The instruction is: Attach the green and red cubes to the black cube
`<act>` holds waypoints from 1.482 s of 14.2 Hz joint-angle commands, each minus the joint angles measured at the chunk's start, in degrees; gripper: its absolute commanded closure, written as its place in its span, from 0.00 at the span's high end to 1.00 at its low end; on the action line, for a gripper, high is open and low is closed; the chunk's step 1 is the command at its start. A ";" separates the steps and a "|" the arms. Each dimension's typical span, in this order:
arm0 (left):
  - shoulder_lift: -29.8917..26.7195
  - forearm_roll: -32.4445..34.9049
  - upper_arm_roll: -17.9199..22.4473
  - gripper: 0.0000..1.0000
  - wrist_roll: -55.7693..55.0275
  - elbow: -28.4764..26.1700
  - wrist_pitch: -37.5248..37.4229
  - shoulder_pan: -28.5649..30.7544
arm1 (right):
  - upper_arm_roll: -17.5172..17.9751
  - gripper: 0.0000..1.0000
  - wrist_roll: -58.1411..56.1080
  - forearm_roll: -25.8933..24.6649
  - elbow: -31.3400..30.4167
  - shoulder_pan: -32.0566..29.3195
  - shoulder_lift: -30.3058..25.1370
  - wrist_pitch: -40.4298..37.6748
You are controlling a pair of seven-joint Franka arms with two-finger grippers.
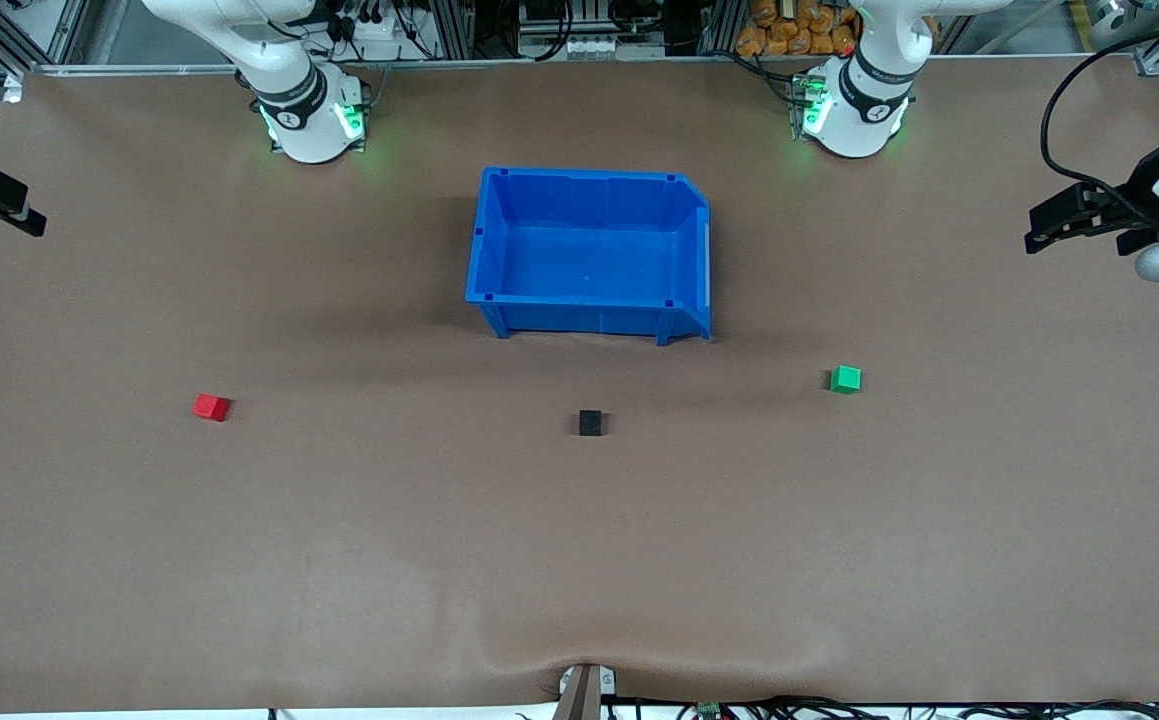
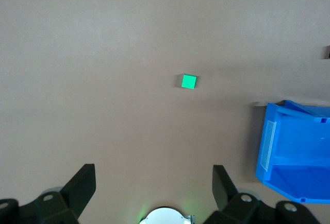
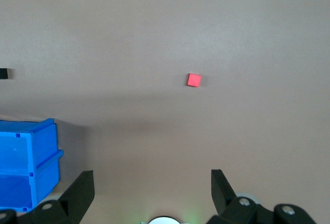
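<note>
Brown surface [image 1: 339,560] carries a blue bin [image 1: 589,252] at its middle, its long axis running between the two arms' ends, and three small cubes lying apart from one another, all nearer the front camera than the bin. Black cube [image 1: 591,423] sits just below the bin's front wall, red cube [image 1: 211,406] toward the right arm's end, green cube [image 1: 846,379] toward the left arm's end, each roughly square to the bin. Left end effector [image 2: 153,183] hangs high over the left arm's end of the surface and right end effector [image 3: 152,183] over the right arm's end, both released with fingers wide apart and holding nothing.
</note>
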 commanded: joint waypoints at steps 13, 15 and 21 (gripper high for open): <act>9.21 -0.09 -1.64 1.00 0.89 -0.93 -2.86 -1.39 | 0.59 1.00 -2.39 0.50 0.51 -6.80 14.63 4.10; 9.40 -0.44 -2.95 1.00 0.80 -7.23 5.72 -1.40 | 0.59 1.00 -2.30 0.59 0.33 -8.30 18.76 4.01; 9.04 -0.71 -4.54 1.00 0.63 -25.53 30.68 -0.78 | 0.68 1.00 5.93 0.76 0.60 -9.18 35.28 17.69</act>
